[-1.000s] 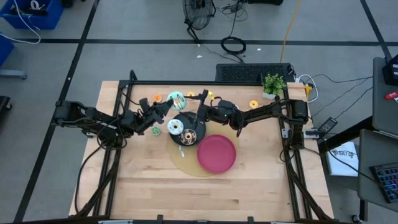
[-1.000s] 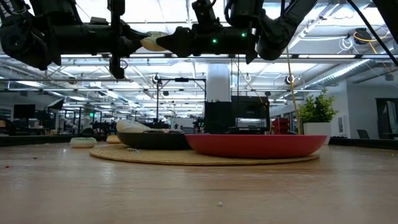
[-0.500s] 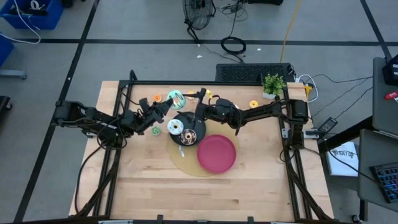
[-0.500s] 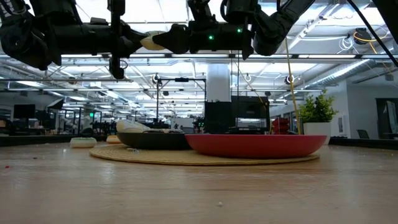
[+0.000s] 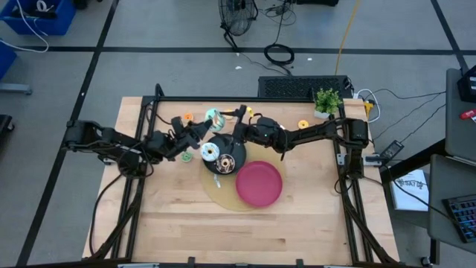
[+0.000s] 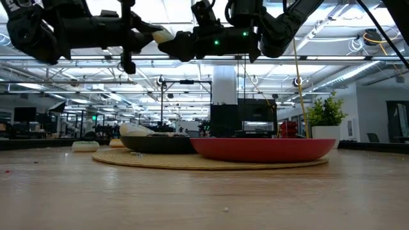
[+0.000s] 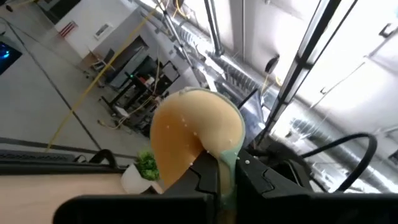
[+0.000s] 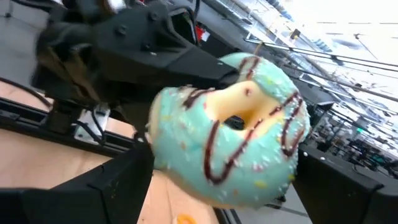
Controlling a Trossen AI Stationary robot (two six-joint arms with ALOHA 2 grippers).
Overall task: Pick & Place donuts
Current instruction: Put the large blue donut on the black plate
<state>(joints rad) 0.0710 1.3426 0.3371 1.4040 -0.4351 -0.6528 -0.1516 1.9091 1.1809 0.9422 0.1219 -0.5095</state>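
Up above the far edge of the black plate (image 5: 232, 161), the left gripper (image 5: 202, 128) is clamped on the teal donut (image 5: 213, 116). In the left wrist view its two dark fingers (image 7: 205, 177) are pressed together on the donut's rim, with the tan underside (image 7: 193, 134) turned toward that camera. The right wrist view shows the other face of the teal donut (image 8: 186, 149): teal icing, brown drizzle and pale sprinkles.

The right gripper (image 5: 238, 120) is raised beyond the black plate's far edge too, facing the left one, with its jaws spread wide. Its fingers (image 8: 112, 186) stand on either side of the donut in its own wrist view; whether they touch it I cannot tell. From the low view the donut (image 6: 163, 36) hangs well above the black plate (image 6: 160, 144), between the two dark gripper heads.

On the black plate itself lies a white-sprinkled donut (image 5: 209, 152). Left of the plate, on the table (image 5: 297, 223), is a greenish donut (image 5: 186, 156); farther back and left is an orange donut (image 5: 188, 117). Another orange donut (image 5: 303, 124) lies well to the plate's right. The red plate (image 5: 259, 183) touches the black plate's near right side.
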